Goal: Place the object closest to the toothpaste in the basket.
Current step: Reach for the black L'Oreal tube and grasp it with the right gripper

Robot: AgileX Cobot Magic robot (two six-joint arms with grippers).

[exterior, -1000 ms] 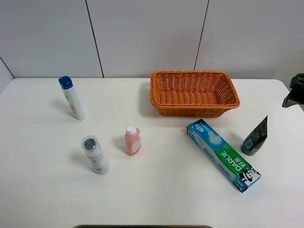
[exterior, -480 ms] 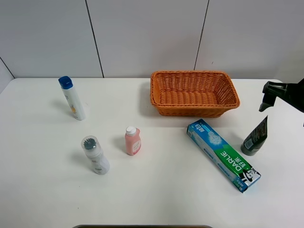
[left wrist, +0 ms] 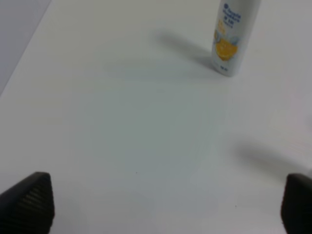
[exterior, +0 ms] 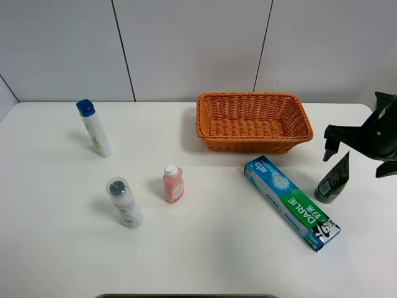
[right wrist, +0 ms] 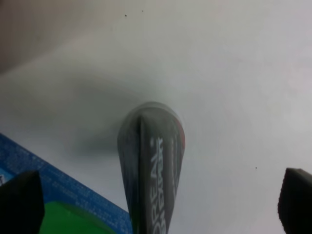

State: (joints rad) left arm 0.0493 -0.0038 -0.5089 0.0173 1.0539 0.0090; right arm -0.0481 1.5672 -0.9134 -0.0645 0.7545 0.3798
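White table [exterior: 205, 254] bears an upright dark tube [exterior: 332, 182] beneath wide-spread fingers [right wrist: 20, 204] of the right gripper [right wrist: 157, 201].

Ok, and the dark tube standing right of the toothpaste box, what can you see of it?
The dark tube is a grey-black squeeze tube, plastic by its look. It stands on its cap on the white table with the flat crimped end up, leaning slightly. White lettering runs along it, with a reddish patch on one side. It stands just right of the toothpaste box, apart from it. The right hand hovers open above it, not touching.
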